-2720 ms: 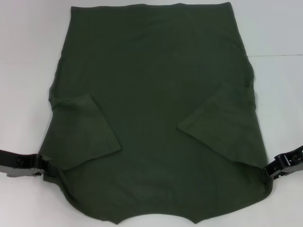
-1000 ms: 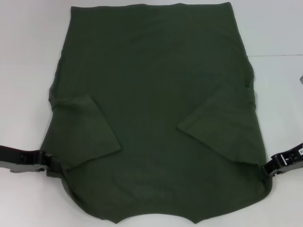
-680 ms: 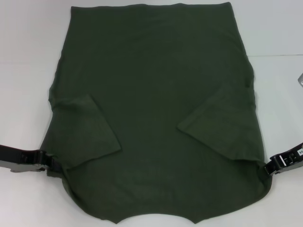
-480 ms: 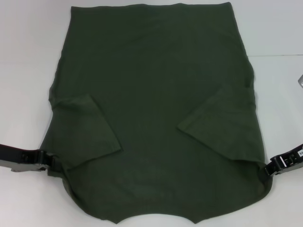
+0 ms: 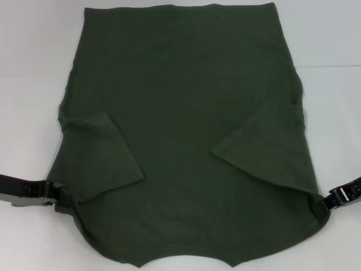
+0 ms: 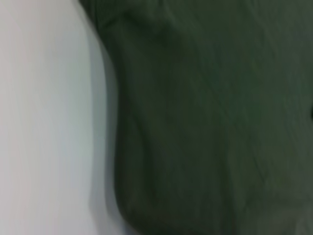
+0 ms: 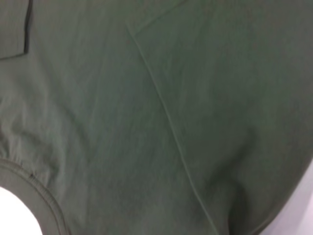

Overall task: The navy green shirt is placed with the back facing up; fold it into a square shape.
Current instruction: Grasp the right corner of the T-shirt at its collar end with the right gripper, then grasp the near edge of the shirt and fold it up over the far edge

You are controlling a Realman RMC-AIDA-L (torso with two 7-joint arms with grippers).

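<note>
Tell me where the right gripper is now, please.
In the head view, the right gripper is low on the right, at the near right edge of the shirt, beside the folded-in sleeve.

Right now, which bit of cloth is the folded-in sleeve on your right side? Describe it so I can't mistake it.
Start from the shirt, spread flat over the white table with its collar toward the robot. The right sleeve is the flap folded inward over the body, near the right tool. Like the left sleeve, it reaches toward the shirt's middle and ends in a pointed corner.

Navy green shirt (image 5: 186,113): matt soft cloth. Table (image 5: 34,68): smooth white, slight sheen.
</note>
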